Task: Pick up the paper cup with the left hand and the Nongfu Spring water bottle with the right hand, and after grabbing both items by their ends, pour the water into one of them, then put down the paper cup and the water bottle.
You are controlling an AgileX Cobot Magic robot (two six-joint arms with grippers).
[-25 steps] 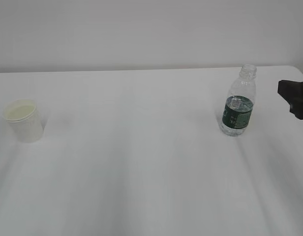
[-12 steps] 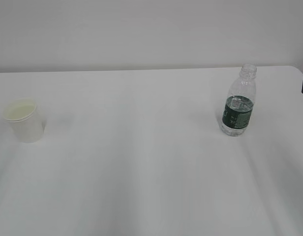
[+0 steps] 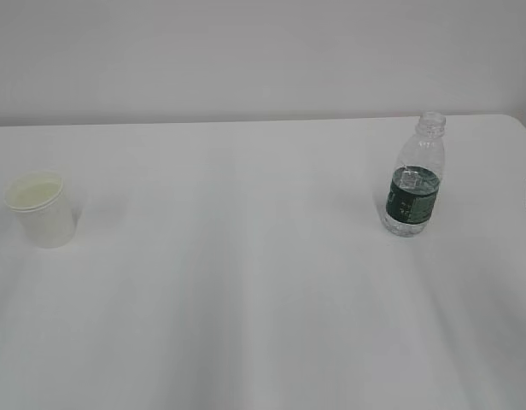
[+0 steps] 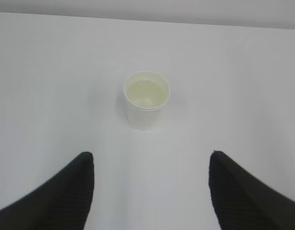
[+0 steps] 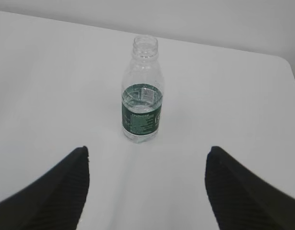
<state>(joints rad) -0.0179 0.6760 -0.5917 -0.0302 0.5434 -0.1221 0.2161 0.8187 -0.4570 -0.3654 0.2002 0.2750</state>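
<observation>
The paper cup point(image 3: 42, 209) stood upright on the counter point(image 3: 246, 282), well left of the uncapped Nongfu Spring water bottle point(image 3: 414, 177), while the left end effector point(image 4: 150, 191) and right end effector point(image 5: 147, 189) gaped empty.

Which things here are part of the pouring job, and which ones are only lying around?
Belong to the job:
- paper cup, upright on the left
- Nongfu Spring water bottle, upright, uncapped, on the right
- water inside the bottle

Just lying about:
- nothing else; only the white table under them
</observation>
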